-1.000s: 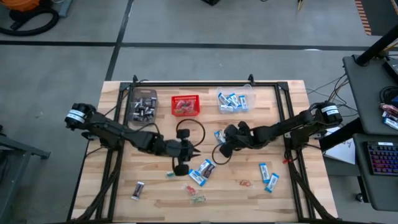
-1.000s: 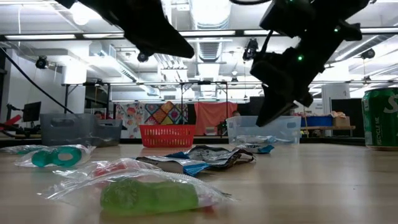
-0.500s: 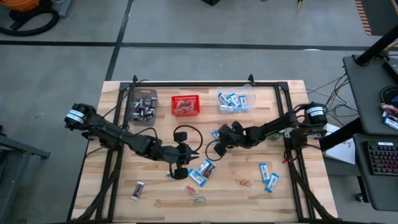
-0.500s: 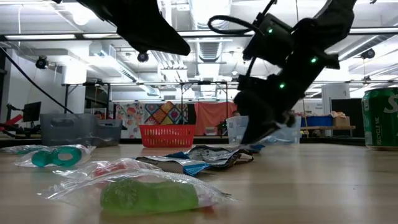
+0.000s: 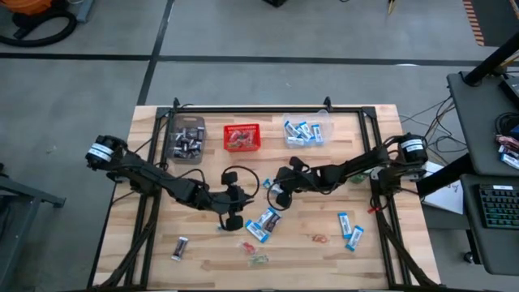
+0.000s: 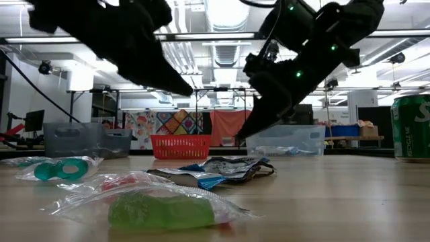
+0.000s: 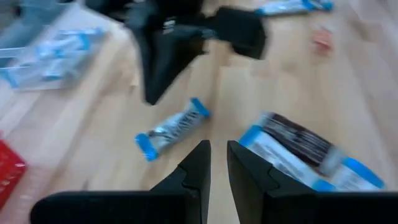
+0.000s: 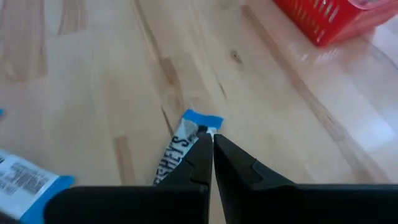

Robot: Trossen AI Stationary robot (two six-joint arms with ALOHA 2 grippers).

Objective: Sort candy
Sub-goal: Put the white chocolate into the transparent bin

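Note:
Candy lies scattered on the wooden table (image 5: 203,259). One blue-and-white packet (image 8: 181,149) lies flat near the middle. My right gripper (image 8: 211,140) is shut, slanting down, with its tips at that packet's blue end. The same packet (image 7: 173,127) shows in the left wrist view, beyond my left gripper (image 7: 217,148). The left gripper hangs above the table with a narrow gap between its fingers and nothing in it. A pile of blue-and-white and dark packets (image 5: 266,222) lies just right of the left gripper (image 5: 246,209). My right gripper's shut fingertips (image 8: 205,144) stand over the packet's blue end (image 8: 198,119), coming from the table's right and slanting down. I cannot tell whether they touch it. The packet lies flat on the table.
At the far edge stand a clear bin of dark bars (image 5: 186,139), a red mesh basket (image 5: 242,136) and a clear bin of blue-and-white packets (image 5: 306,131). More candy lies at the near right (image 5: 349,229) and near left (image 5: 180,247). A green can (image 6: 411,128) stands at the right.
My right gripper has gone toward the table's left, come down and rolled, and its shut tips now stand at the blue-and-white packet. My left gripper has sunk toward the table, tipping further down. Only the blue-and-white packet by my right gripper has moved, toward the table's left.

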